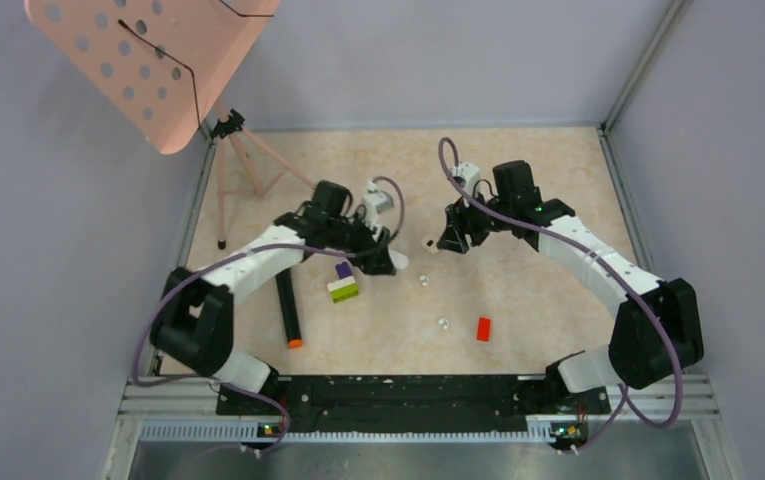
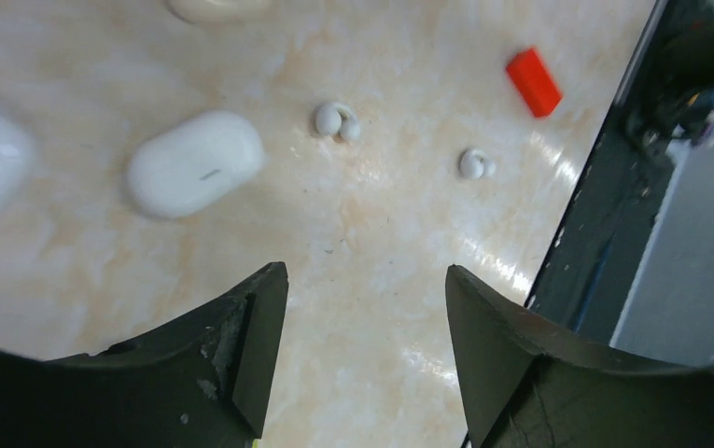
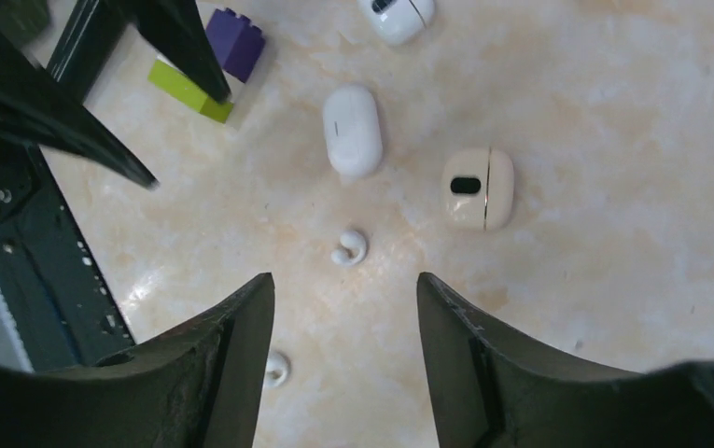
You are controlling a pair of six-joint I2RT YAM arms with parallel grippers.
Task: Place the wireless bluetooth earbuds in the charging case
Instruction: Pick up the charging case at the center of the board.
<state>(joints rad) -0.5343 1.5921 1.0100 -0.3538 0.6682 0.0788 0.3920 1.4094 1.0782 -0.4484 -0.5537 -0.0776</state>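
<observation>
The left gripper (image 2: 364, 275) has its jaws spread wide with nothing between them. Past its tips on the table (image 2: 381, 355) lie a curled earbud (image 2: 336, 120) and, nearer the rail, a rounder earbud (image 2: 474, 164), with the closed white case (image 2: 195, 163) near the curled one and the red brick (image 2: 533, 81) farther off. The right gripper (image 3: 343, 280) is equally wide and empty, the curled earbud lying just ahead of its gap, the white case beyond that and a cream case (image 3: 477, 188) beside it.
</observation>
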